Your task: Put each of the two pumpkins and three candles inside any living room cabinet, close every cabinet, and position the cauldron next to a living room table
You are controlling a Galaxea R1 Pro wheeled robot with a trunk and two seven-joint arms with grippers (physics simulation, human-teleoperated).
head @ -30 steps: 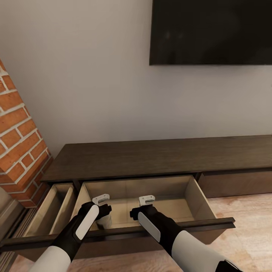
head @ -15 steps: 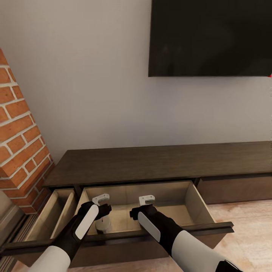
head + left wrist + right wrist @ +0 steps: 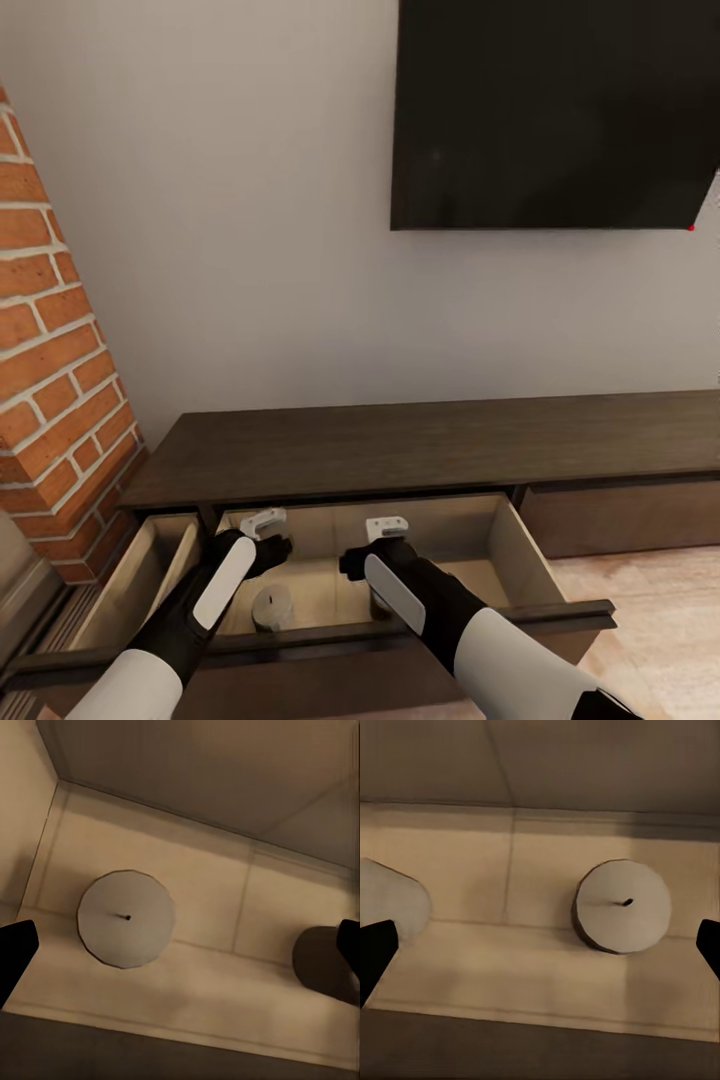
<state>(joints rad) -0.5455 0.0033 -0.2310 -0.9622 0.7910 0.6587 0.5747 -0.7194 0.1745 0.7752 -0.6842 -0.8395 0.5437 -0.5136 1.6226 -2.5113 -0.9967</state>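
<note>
The long dark-brown cabinet (image 3: 420, 440) has its middle drawer (image 3: 520, 545) pulled out. Two pale round candles stand upright on the drawer floor: one candle (image 3: 272, 607) (image 3: 126, 917) (image 3: 390, 904) under my left hand, the other candle (image 3: 622, 906) (image 3: 322, 960) under my right, mostly hidden by my forearm in the head view. My left gripper (image 3: 272, 550) (image 3: 180, 952) hangs open above the first, holding nothing. My right gripper (image 3: 362, 562) (image 3: 540, 949) hangs open above the second, also holding nothing. The pumpkins are out of view.
A second drawer (image 3: 150, 570) stands open at the left, beside a red brick pillar (image 3: 60, 350). A dark TV screen (image 3: 550, 110) hangs on the wall above. The cabinet's right panel (image 3: 630, 515) is closed, with wood floor (image 3: 660, 620) in front.
The head view has tilted up a little. Both grippers have lifted slightly above the drawer floor, and the left candle now stands free below the left gripper.
</note>
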